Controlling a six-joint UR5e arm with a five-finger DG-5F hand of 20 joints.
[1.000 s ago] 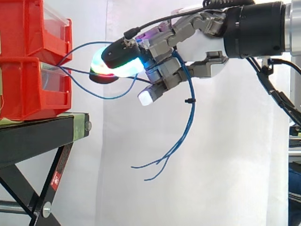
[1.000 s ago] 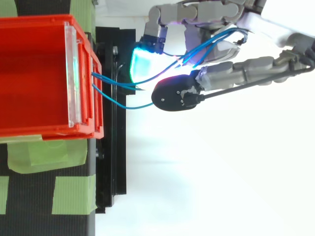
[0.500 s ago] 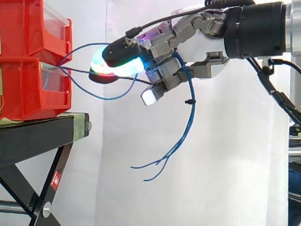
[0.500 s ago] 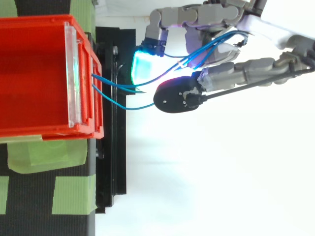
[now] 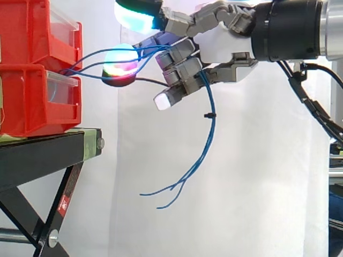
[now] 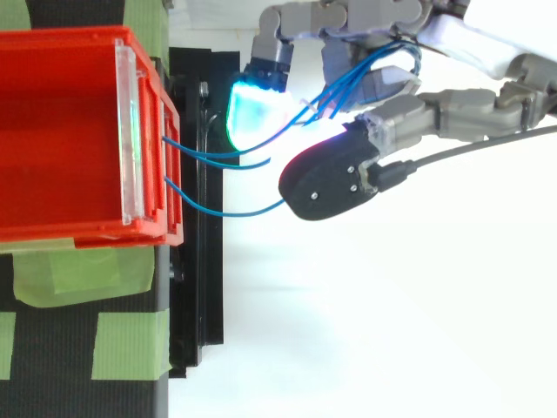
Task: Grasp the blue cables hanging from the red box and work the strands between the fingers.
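Observation:
Two stacked red boxes [image 5: 32,101] stand on the black stand; from above the upper one shows as an open bin [image 6: 70,42]. Thin blue cables [image 6: 228,213] leave the box front and run right into my hand [image 5: 225,45]. The strands thread between its curled fingers, then hang down below the hand [image 5: 213,126] with loose ends. One glowing fingertip [image 5: 120,59] sits close to the boxes among the strands. A black-backed fingertip [image 6: 326,183] is lifted high, apart from the others. The hand is partly open around the blue cables.
The black stand [image 5: 48,147] carries the boxes, with green tape [image 6: 87,274] on its top. A white curtain hangs behind. The arm comes in from the right. Open air lies below and right of the hand.
The black-backed fingertip has swung up, away from the other fingers. The hand has shifted slightly up. The low cable loop has gone, and the hanging ends moved left.

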